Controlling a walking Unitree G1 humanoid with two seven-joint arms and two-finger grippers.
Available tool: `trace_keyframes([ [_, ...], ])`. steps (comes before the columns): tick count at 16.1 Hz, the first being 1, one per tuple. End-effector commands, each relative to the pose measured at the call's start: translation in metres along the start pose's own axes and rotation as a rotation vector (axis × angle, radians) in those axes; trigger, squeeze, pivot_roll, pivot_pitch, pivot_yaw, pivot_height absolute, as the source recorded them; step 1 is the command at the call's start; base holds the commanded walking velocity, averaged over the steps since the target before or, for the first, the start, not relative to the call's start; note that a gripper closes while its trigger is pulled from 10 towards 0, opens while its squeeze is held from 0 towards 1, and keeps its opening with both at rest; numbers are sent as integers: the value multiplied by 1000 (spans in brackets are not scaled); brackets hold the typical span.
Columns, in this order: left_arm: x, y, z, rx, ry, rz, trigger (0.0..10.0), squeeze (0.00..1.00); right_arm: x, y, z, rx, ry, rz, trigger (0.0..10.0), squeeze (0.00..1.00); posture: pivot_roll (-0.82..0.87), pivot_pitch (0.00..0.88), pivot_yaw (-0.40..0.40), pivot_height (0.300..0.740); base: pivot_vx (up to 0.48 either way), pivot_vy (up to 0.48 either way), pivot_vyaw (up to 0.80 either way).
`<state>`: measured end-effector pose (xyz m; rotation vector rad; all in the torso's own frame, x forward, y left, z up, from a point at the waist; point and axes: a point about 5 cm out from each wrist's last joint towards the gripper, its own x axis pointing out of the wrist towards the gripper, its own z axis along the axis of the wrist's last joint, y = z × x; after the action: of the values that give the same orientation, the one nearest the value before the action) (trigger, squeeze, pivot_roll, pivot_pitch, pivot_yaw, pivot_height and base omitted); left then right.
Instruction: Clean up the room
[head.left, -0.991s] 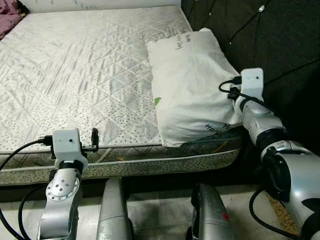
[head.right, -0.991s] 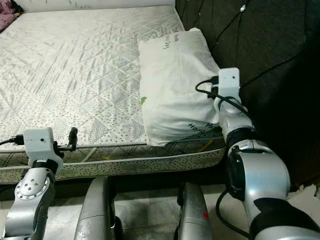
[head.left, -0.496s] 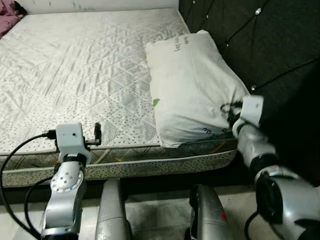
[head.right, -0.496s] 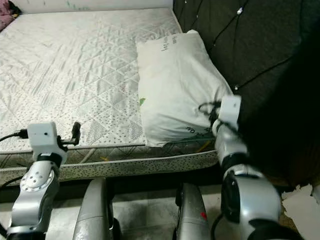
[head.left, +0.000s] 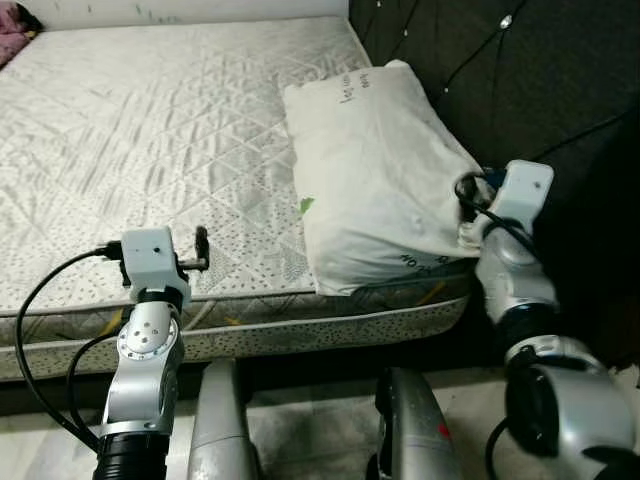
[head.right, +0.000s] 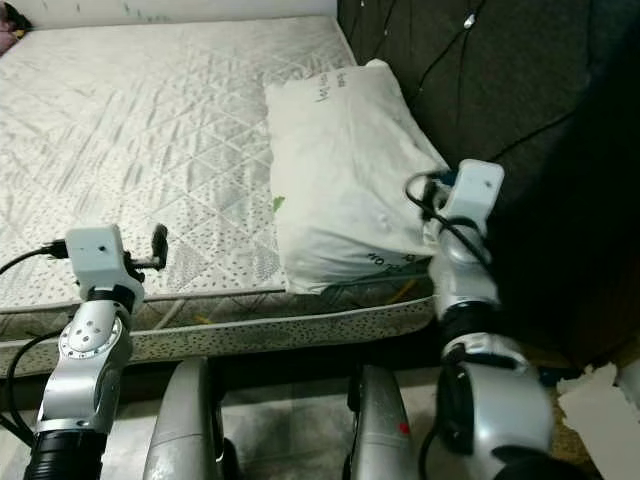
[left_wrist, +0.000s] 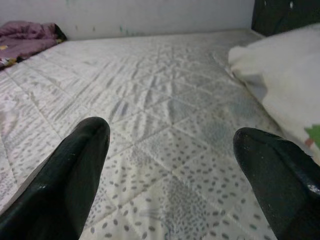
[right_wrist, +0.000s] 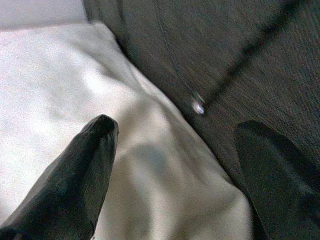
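White pillow (head.left: 372, 180) is laid along the mattress (head.left: 150, 130) right edge against the dark headboard (head.left: 520, 80). Right gripper (right_wrist: 175, 165) is held spread at the pillow's near corner; left gripper (left_wrist: 175, 170) is held spread over the near edge.

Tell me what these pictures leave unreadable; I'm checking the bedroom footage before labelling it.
- Green print on the white pillow: too small in the eye views.
- Pillow's near corner: covered by the right claw's wrist.
- Purple cloth on the quilted mattress: cut by the frame edge.
- Dark tufted headboard: blurred in the right wrist view.
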<state>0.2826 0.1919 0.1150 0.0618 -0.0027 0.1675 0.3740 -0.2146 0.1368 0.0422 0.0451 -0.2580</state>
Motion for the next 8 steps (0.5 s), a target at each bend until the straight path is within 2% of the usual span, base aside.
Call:
trace_keyframes([
  [1, 2, 4, 0, -3, -8, 25, 10000, 0, -4, 6, -3, -5, -12, 32, 10000, 1000, -72, 0, -11, 549, 0, 0, 0],
  [2, 3, 6, 2, -11, -30, 43, 10000, 0, -14, 17, -6, -11, -48, 96, 10000, 1000, -74, 0, -12, 549, 0, 0, 0],
  [3, 3, 6, 3, -13, -36, 49, 10000, 0, -17, 20, -7, -16, -59, 116, 10000, 1000, -74, 0, -12, 549, 0, 0, 0],
  [6, 2, 11, 7, -20, -79, 91, 10000, 0, -46, 28, -17, -53, -163, 200, 10000, 1000, -75, 0, -10, 549, 0, 0, 0],
  [7, 1, 11, 6, -23, -82, 93, 10000, 0, -51, 29, -18, -50, -171, 214, 10000, 1000, -75, 0, -8, 549, 0, 0, 0],
  [8, 1, 10, 8, -29, -94, 88, 10000, 0, -62, 39, -22, -9, -164, 296, 10000, 1000, -79, 0, -2, 549, 0, 0, 0],
])
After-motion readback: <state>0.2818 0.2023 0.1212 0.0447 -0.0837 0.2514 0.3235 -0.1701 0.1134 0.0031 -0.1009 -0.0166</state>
